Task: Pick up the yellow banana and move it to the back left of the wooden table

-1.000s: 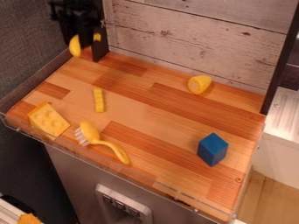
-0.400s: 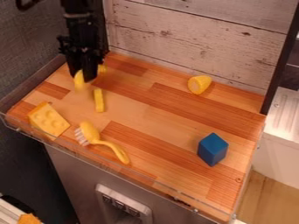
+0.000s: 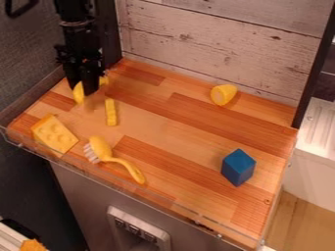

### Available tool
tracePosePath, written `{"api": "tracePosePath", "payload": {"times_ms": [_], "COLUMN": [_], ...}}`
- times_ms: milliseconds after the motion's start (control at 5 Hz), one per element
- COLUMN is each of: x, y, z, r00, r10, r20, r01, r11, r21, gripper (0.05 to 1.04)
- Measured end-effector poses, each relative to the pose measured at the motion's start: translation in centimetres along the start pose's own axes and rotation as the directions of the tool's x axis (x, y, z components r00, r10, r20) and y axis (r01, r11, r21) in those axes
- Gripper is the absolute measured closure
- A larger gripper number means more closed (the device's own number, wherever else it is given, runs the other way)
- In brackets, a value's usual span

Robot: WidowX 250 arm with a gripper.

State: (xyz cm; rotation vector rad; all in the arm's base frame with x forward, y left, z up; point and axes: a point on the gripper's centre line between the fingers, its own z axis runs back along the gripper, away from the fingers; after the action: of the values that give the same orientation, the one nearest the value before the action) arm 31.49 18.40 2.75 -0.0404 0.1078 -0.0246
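The yellow piece (image 3: 79, 94) is held in the black jaws (image 3: 83, 92), near the ten o'clock edge of the table (image 3: 140, 127); it is a smooth, plain bright yellow thing, its middle hidden by the jaws; one part, slim and gently curved with a rounded tip, shows on their nine o'clock side, standing nearly upright with its tip toward six o'clock; a smaller bit shows toward two o'clock of the jaws; its full shape cannot be told, nor whether it touches the wood.

Single fixed cam, above counter, looks down at slant.
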Motion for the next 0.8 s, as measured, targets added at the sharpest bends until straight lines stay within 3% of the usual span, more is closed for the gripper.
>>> {"api": "tracePosePath", "payload": {"times_ms": [800], "x": [-0.15], "y": [0.22], "z": [-0.52], "r00": [0.998], "r10": [0.064], "r20": [-0.009], "r01": [-0.064], "r11": [0.998], "r21": [-0.006], "gripper": [0.69]}}
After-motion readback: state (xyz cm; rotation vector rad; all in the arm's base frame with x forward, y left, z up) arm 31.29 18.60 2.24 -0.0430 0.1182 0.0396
